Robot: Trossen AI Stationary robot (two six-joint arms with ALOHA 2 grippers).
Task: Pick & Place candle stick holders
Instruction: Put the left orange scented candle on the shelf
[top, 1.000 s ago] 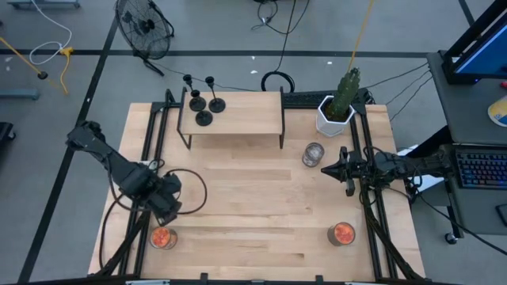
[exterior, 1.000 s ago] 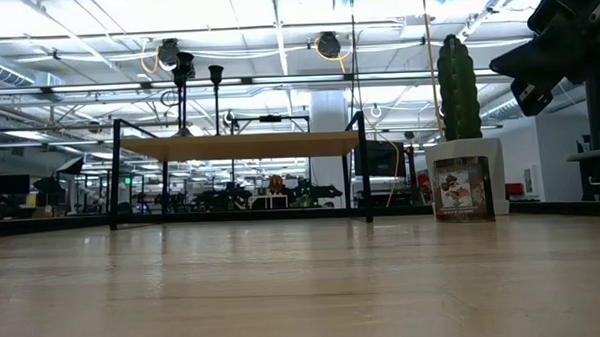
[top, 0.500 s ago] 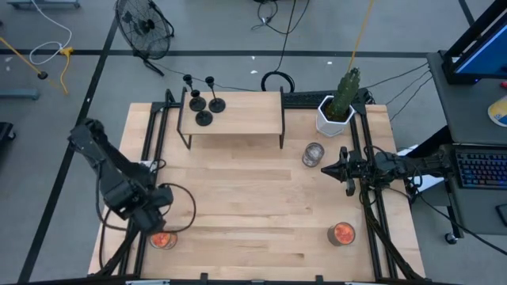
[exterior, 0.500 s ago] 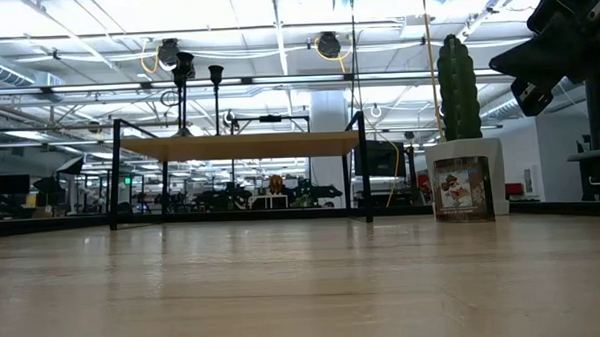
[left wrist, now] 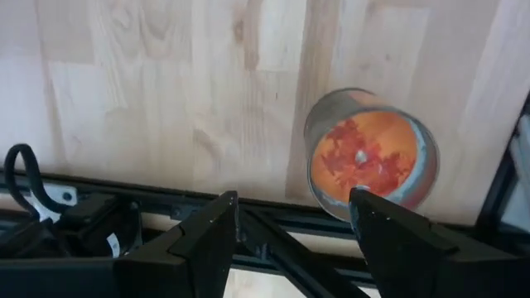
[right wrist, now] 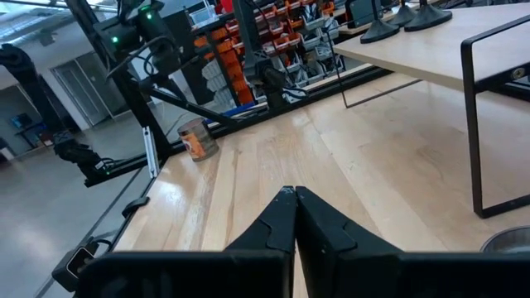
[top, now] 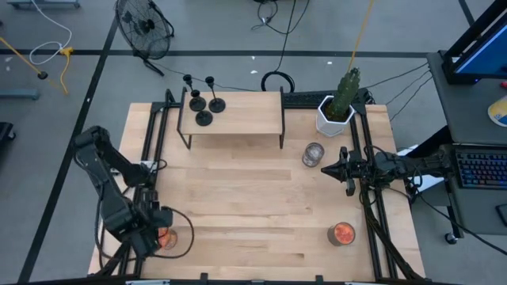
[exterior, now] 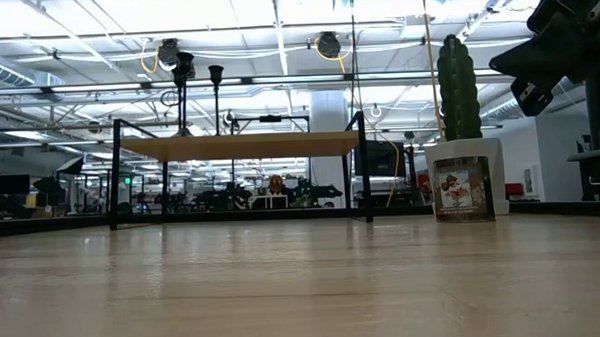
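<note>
Three upright black candle stick holders [top: 203, 101]

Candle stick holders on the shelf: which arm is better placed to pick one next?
Probably neither is close. The candle stick holders stand at the shelf's left end; left gripper is open over a near-corner candle jar, right gripper shut mid-table. Left, marginally.

You've got two dark, chunky jointed arms here, the left arm [top: 103, 170] trailing a looped black cable [top: 176, 237], the right arm [top: 412, 166] ending in slim black wedge fingers [right wrist: 281, 223].
</note>
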